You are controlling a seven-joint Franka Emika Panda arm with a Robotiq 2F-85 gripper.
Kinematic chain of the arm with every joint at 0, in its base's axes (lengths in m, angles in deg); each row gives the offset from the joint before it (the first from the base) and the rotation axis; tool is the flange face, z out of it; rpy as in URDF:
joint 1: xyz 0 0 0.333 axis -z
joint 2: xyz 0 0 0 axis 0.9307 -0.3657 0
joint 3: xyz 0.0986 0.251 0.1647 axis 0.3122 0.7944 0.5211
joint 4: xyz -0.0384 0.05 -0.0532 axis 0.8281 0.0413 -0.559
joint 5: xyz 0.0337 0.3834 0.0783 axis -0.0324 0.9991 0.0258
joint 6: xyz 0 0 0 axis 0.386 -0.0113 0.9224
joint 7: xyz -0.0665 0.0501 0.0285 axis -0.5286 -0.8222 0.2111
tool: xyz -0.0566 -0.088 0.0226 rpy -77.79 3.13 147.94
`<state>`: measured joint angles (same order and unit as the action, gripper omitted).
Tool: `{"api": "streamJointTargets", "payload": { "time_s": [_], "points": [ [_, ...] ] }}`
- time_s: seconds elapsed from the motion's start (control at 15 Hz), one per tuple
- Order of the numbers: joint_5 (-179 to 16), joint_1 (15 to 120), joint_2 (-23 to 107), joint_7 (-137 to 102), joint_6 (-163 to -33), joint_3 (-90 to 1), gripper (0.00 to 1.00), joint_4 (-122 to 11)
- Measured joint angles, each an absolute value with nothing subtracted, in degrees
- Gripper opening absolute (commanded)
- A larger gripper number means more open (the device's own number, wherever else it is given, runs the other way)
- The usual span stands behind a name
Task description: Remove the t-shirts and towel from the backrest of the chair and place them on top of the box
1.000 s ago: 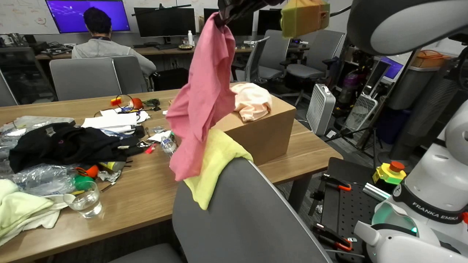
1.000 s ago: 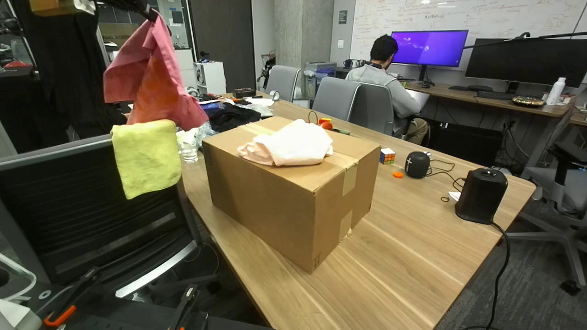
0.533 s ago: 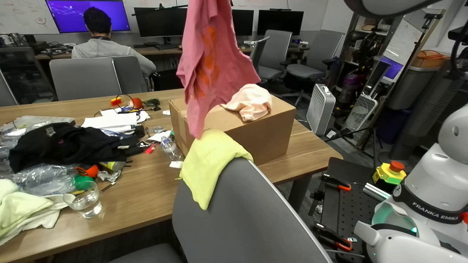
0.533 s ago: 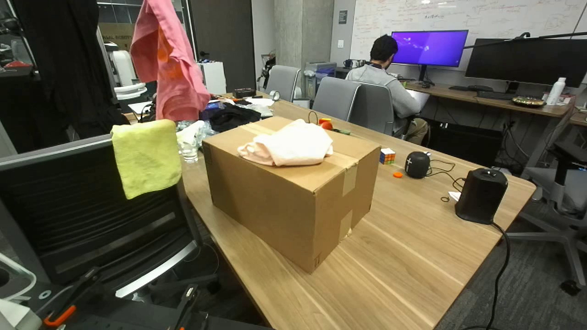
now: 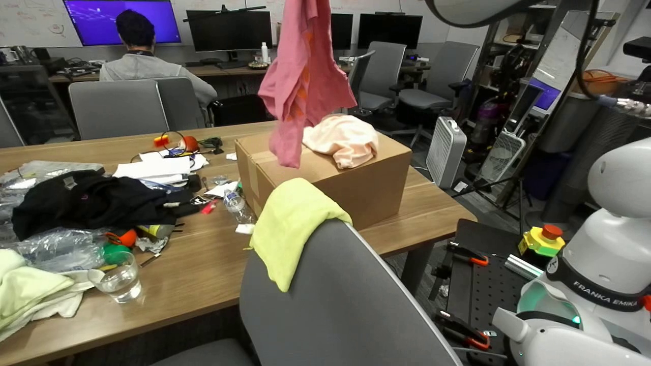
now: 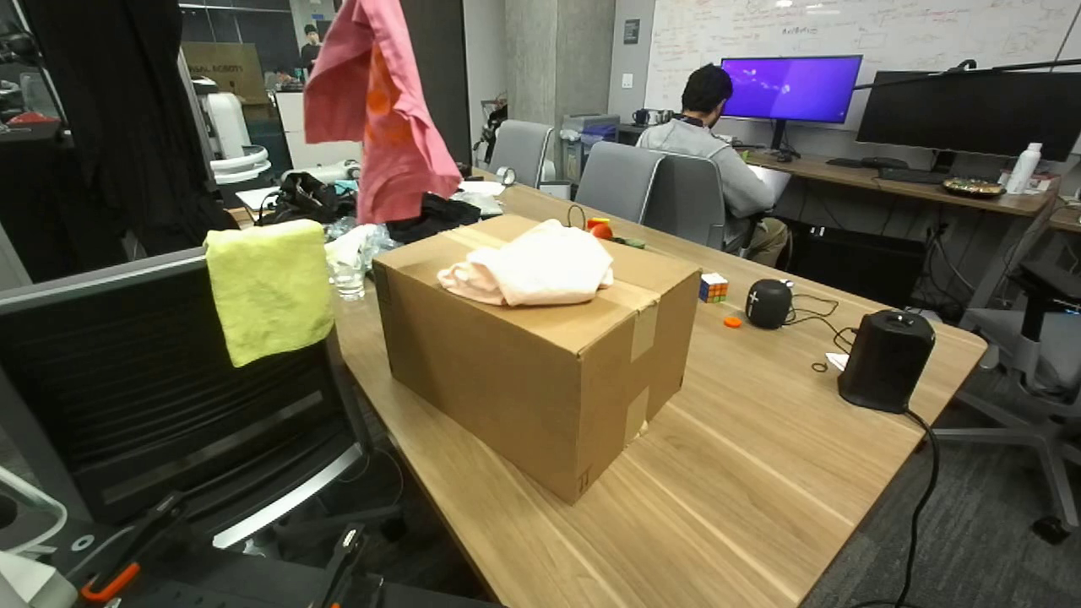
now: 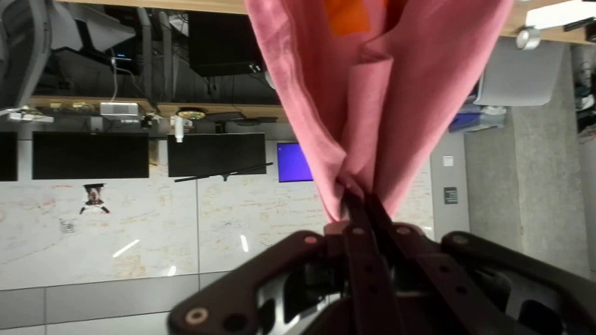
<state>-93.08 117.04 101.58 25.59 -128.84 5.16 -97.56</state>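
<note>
My gripper (image 7: 364, 197) is shut on the pink t-shirt with orange print (image 7: 409, 88) in the wrist view, which stands upside down. The gripper is out of both exterior views. The pink t-shirt hangs in the air in both exterior views (image 5: 310, 66) (image 6: 384, 127), near the left end of the cardboard box (image 5: 366, 195) (image 6: 481, 388). A peach cloth (image 5: 351, 140) (image 6: 549, 266) lies crumpled on the box top. The yellow towel (image 5: 292, 229) (image 6: 270, 291) drapes over the backrest of the grey chair (image 5: 330, 305) (image 6: 127, 363).
The wooden table (image 5: 203, 284) bears a black garment (image 5: 96, 203), plastic bags, papers, a bottle (image 5: 235, 203) and a glass of water (image 5: 119, 279). A black speaker (image 6: 887, 359) and a puzzle cube (image 6: 714, 287) stand beyond the box. A person (image 6: 718, 160) sits behind the table.
The pink t-shirt has risen, come clear of the yellow towel and moved towards the box. The gripper has gone out of the exterior views. Towel, chair and peach cloth have not moved.
</note>
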Motion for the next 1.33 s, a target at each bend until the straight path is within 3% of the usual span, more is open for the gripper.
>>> {"api": "streamJointTargets", "payload": {
  "time_s": [0.13, 0.2, 0.33, 0.87, 1.33],
  "points": [
    [-93.08, 122.21, 101.59, 25.64, -128.84, 6.9, 0.02, -97.11],
    [-93.08, 124.49, 101.6, 25.64, -128.82, 7.6, 0.29, -96.86],
    [-93.08, 127.75, 101.59, 25.18, -128.26, 8.29, 0.36, -96.53],
    [-93.27, 129.72, 101.44, 19.21, -119.86, 8.4, 0.97, -96.32],
    [-93.73, 117.46, 97.42, 7.19, -100.07, 5.13, 1.0, -96.72]
  ]
}}
